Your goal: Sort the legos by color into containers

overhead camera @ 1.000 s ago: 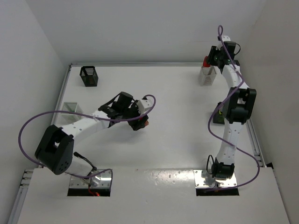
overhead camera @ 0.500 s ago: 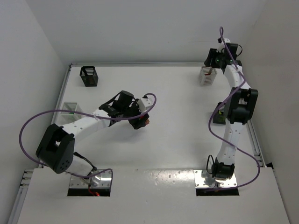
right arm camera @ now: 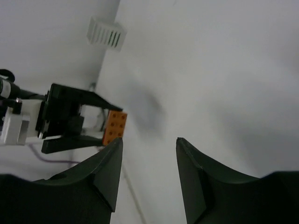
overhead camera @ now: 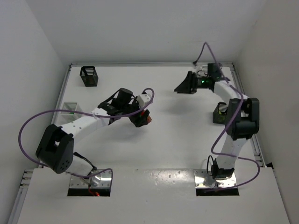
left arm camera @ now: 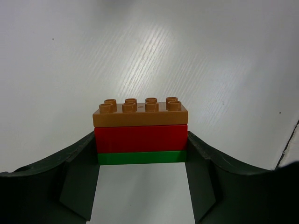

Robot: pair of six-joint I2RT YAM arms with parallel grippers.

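My left gripper (overhead camera: 143, 118) is shut on a short lego stack (left arm camera: 140, 127): an orange-brown brick on top, red in the middle, green below. It holds the stack above the table's middle left. The stack's red side shows in the top view (overhead camera: 148, 119). My right gripper (overhead camera: 179, 88) is open and empty, held over the table's far middle and pointing left. In the right wrist view its jaws (right arm camera: 148, 156) stand wide apart, and the left gripper (right arm camera: 70, 123) with the stack's studded top (right arm camera: 115, 127) shows beyond them.
A black basket (overhead camera: 88, 76) stands at the back left. A white basket (overhead camera: 70, 108) stands at the left edge and shows in the right wrist view (right arm camera: 106, 33). Another black basket (overhead camera: 220, 113) stands at the right edge. The back-right white basket is hidden behind the right arm.
My right arm has swung from over the back-right white basket leftward over the table. The red piece seen at its jaws is gone. My left gripper has barely moved with the stack.
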